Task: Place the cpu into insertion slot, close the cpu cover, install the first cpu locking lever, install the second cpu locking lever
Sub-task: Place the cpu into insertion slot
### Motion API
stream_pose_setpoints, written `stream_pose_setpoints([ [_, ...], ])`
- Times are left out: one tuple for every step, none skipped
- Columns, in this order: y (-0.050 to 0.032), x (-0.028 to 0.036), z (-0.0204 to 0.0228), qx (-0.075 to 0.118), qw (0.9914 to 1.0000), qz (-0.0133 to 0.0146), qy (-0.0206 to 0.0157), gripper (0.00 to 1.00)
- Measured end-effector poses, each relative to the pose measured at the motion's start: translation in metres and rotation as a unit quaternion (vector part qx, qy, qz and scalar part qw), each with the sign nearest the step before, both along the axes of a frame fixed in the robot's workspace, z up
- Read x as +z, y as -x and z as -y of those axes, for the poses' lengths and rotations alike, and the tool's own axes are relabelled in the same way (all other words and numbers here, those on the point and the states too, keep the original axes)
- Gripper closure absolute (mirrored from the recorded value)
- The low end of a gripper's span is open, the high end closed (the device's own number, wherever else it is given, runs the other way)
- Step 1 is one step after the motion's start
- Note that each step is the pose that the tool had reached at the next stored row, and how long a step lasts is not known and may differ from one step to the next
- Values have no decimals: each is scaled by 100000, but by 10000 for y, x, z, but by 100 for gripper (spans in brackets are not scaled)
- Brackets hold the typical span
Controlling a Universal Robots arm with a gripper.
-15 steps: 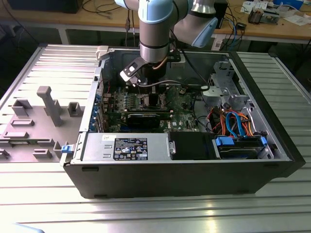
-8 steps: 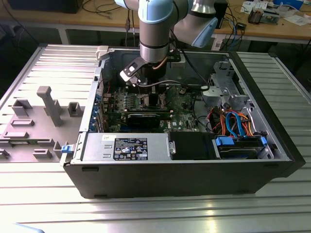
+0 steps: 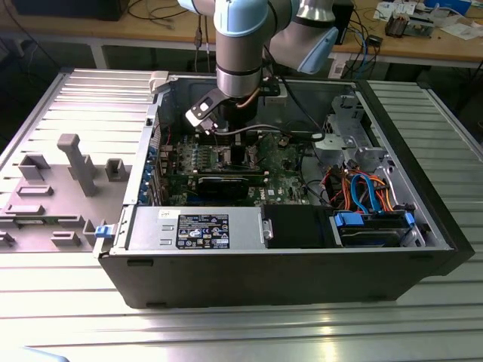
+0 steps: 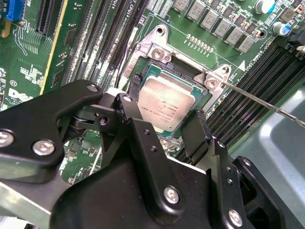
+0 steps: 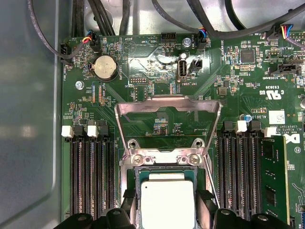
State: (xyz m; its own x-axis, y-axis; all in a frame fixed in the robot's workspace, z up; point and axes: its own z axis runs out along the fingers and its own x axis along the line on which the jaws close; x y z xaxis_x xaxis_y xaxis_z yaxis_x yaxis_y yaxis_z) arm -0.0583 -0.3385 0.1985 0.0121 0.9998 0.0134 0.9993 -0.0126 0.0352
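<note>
Tool [image 4: 162, 121] is way down inside the open PC case [image 3: 264, 275], dead centre over the insertion slot [image 5: 164, 159]. It's closed down to roughly chip width and has the cpu [image 5: 167, 202] between its pads [image 5: 206, 207]. In the first wrist view the black pads sit hard up against two opposite edges of the chip with no gap I can make out, so I'm calling it gripped, not let go. Those two edges are the ones facing the banks of memory slots [image 5: 90, 176] either side of the socket.

Where's the cpu? Straight under the tool, no offset at all. Its silver top looks flat and square to the slot's metal rim, down at socket level. Whether it's fully dropped in or a hair above the pins, I honestly can't tell.

The bit that matters: the cpu cover [image 5: 143, 105] is flipped open, standing up off its hinge on the side of the slot towards the coin cell [image 5: 106, 67]. So it lies off one of the chip's free edges, not the ones I'm holding, and its hinge line runs crosswise to the memory slots. One locking lever [image 4: 267, 106] is swung out loose too. It's a thin wire rod angling away from a corner of the slot, out over the memory slots on that side. Nothing's latched, by the look of it.
</note>
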Motion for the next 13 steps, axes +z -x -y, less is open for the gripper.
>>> stream_pose_setpoints([
  [0, 0, 0, 0, 100000, -1, 3, 39],
  [0, 0, 0, 1, 100000, -4, 7, 39],
  [0, 0, 0, 0, 100000, -4, 9, 39],
  [0, 0, 0, -1, 100000, 1, 10, 39],
  [0, 0, 0, 2, 100000, -1, 13, 39],
  [0, 1, 0, -6, 100000, -2, 16, 39],
  [-7, 1, 0, 0, 100000, -6, 14, 39],
  [-12, 2, 1, -5, 100000, -22, 38, 40],
  [-17, 2, 1, -9, 100000, -39, 41, 40],
  [-18, 2, 1, -12, 100000, -30, 35, 46],
  [-23, 1, 0, -7, 100000, -9, 21, 46],
  [-24, 1, 0, 0, 100000, -4, 18, 46],
  [-25, 1, 0, -3, 100000, 1, 17, 46],
])
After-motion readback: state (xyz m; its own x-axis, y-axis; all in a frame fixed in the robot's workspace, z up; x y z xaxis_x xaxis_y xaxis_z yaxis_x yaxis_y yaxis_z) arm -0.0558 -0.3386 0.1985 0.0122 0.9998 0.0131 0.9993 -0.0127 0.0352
